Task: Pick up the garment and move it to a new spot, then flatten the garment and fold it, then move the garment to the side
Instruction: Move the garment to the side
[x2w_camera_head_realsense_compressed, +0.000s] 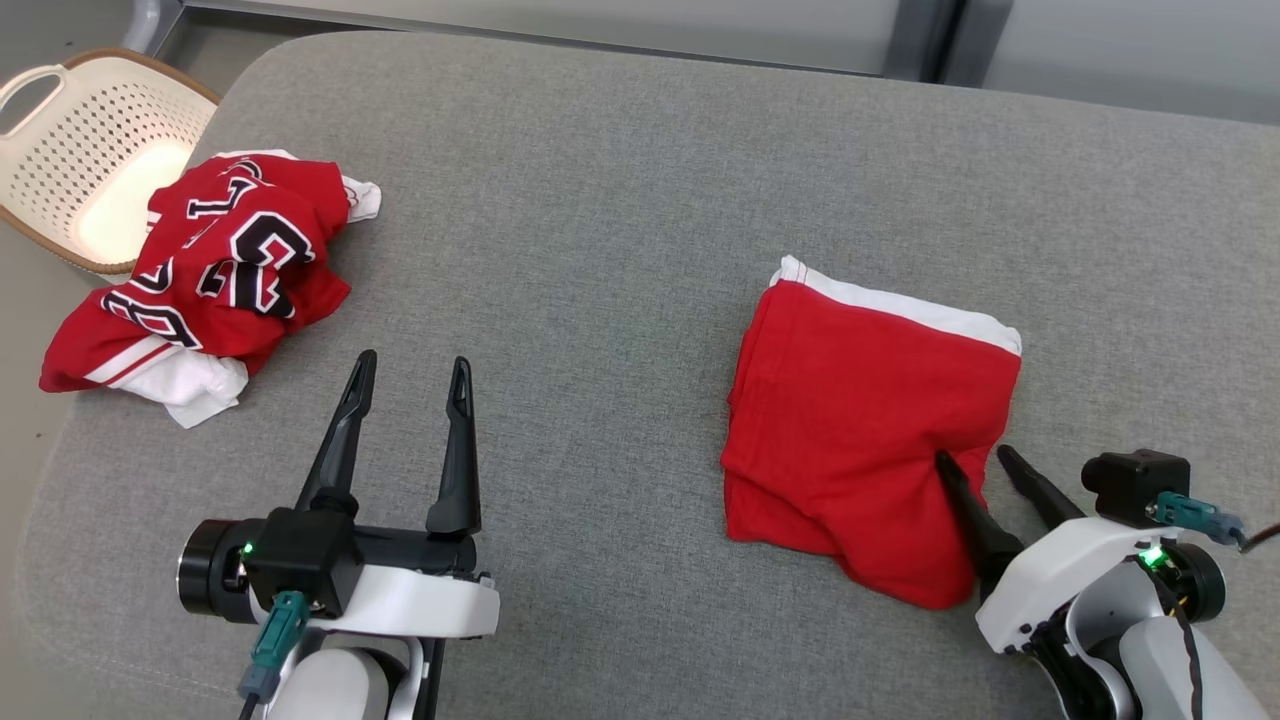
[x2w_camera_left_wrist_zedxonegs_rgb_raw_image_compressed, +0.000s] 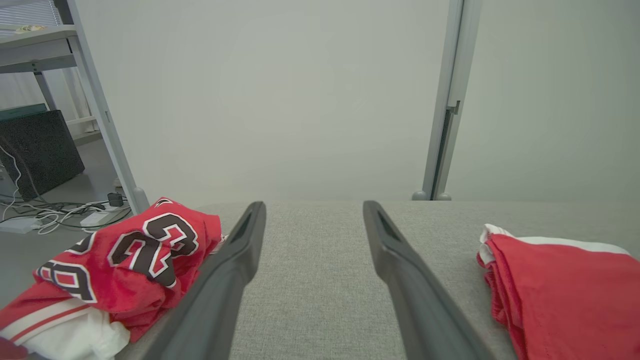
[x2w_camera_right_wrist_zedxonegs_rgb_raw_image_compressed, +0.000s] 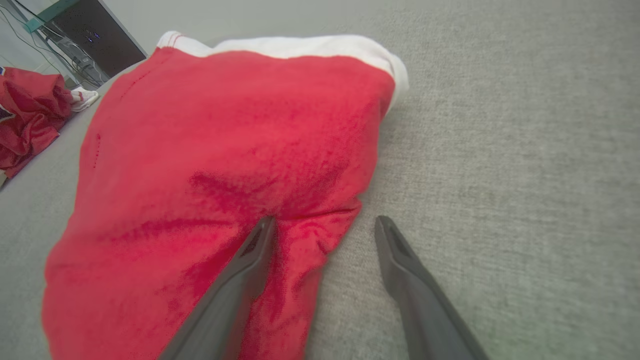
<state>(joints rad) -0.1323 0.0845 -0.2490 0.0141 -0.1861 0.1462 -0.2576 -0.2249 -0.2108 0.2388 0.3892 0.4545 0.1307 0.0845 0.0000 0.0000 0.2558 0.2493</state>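
1. The folded red garment (x2w_camera_head_realsense_compressed: 865, 420) lies flat at the right centre of the head view, with its white band along the upper edge. The folding looks done, so the move to the side seems to be the step in hand.
2. The right gripper (x2w_camera_head_realsense_compressed: 972, 455), at the lower right, is spread and grasps nothing. One fingertip rests on the cloth's lower right corner and the other is over bare grey cushion (x2w_camera_head_realsense_compressed: 600, 250) just beside it (a straddle of the edge, likely so the layers can be pinched together).
3. The left gripper (x2w_camera_head_realsense_compressed: 414, 360), at the lower left, hangs spread and empty over bare cushion, well apart from both cloths, probably to keep clear.
4. A crumpled numbered jersey (x2w_camera_head_realsense_compressed: 215, 270) sits at the upper left beside a basket (x2w_camera_head_realsense_compressed: 100, 130).
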